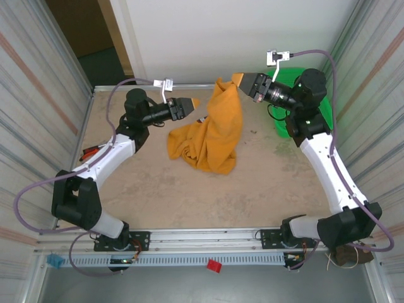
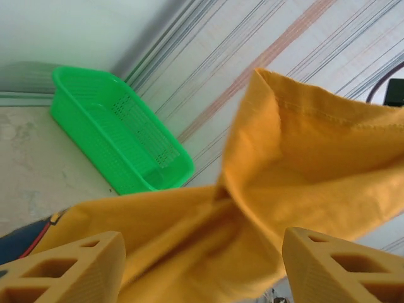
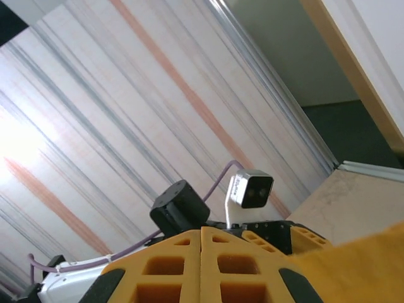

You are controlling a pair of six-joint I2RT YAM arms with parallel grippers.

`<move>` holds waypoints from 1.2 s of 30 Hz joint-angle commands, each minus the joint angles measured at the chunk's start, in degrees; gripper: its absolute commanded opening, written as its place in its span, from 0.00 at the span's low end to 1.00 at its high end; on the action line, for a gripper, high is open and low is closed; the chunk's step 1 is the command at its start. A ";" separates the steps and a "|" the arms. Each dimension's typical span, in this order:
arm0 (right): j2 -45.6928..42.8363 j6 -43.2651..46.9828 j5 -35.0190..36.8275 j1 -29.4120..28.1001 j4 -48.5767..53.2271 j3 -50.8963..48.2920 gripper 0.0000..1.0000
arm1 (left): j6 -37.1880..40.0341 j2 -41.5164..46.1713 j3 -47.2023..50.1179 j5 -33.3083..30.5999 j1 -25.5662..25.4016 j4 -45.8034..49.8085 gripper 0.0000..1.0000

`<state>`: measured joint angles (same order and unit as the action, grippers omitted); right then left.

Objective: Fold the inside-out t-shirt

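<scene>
The inside-out t-shirt [image 1: 211, 129] is mustard yellow. It hangs from its top corner and trails down into a heap on the table [image 1: 189, 196]. My right gripper [image 1: 240, 80] is raised at the back right and shut on that top corner. In the right wrist view its fingers [image 3: 183, 259] press together, with shirt cloth [image 3: 360, 265] beside them. My left gripper [image 1: 193, 103] stands open just left of the hanging cloth. In the left wrist view, loose folds of the shirt [image 2: 297, 158] spread ahead of its wide-apart fingers [image 2: 76, 265].
A green plastic basket [image 1: 279, 126] sits at the back right corner, partly behind the right arm; the left wrist view has it [image 2: 120, 136] against the striped wall. A red-handled tool [image 1: 91, 151] lies by the left wall. Striped panels enclose the table.
</scene>
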<state>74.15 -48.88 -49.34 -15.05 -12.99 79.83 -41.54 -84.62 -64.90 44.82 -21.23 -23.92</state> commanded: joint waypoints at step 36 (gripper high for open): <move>2.14 4.25 2.06 -3.41 6.84 -0.12 0.00 | 28.97 0.10 -14.94 -6.84 -15.73 24.04 0.46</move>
<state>76.27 -45.84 -47.62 -18.04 -5.89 79.05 -13.32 -83.40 -80.12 35.38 -36.77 0.36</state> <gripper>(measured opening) 0.042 0.449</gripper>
